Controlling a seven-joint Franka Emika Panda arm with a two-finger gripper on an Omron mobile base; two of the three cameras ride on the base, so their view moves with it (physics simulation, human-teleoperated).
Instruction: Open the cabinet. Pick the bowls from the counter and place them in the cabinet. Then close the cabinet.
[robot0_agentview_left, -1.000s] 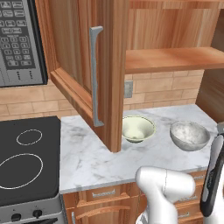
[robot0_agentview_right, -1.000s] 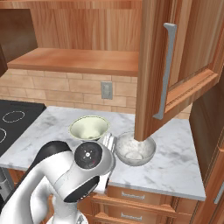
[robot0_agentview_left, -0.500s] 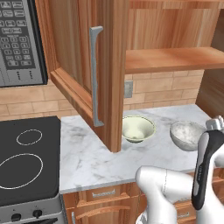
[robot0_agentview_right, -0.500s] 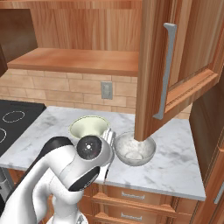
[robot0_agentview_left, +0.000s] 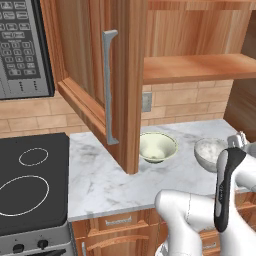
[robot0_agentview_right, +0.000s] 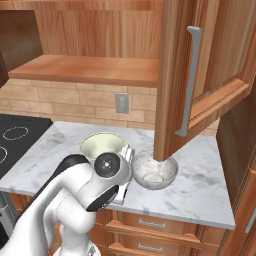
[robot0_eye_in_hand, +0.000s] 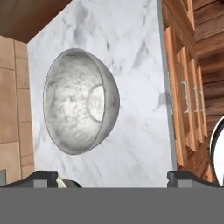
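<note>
The cabinet stands open, its door (robot0_agentview_left: 100, 75) swung out over the counter (robot0_agentview_left: 100, 180) and its shelf (robot0_agentview_left: 200, 67) bare. The pale cream-green bowl (robot0_agentview_left: 157, 146) sits just right of the door's edge. The grey-white speckled bowl (robot0_agentview_left: 210, 151) rests further right, partly behind my arm. My gripper (robot0_agentview_left: 239, 142) hangs close to this bowl's near side, open, with nothing between its fingers. In the right base view the gripper (robot0_agentview_right: 127, 155) is between the cream-green bowl (robot0_agentview_right: 102, 145) and the speckled bowl (robot0_agentview_right: 155, 170). The hand view has the speckled bowl (robot0_eye_in_hand: 78, 107) ahead of the open gripper (robot0_eye_in_hand: 113, 177).
A black stove top (robot0_agentview_left: 30, 185) adjoins the counter on the left, under a grey microwave (robot0_agentview_left: 22, 47). A wall outlet (robot0_agentview_left: 146, 101) is behind the bowls. Small drawers (robot0_agentview_right: 150, 225) line the counter front. A tall wooden panel (robot0_agentview_right: 240, 165) bounds the right end.
My arm has swung in from the right edge of the left base view, bringing the hand nearer the speckled bowl. Both bowls and the door have stayed put.
</note>
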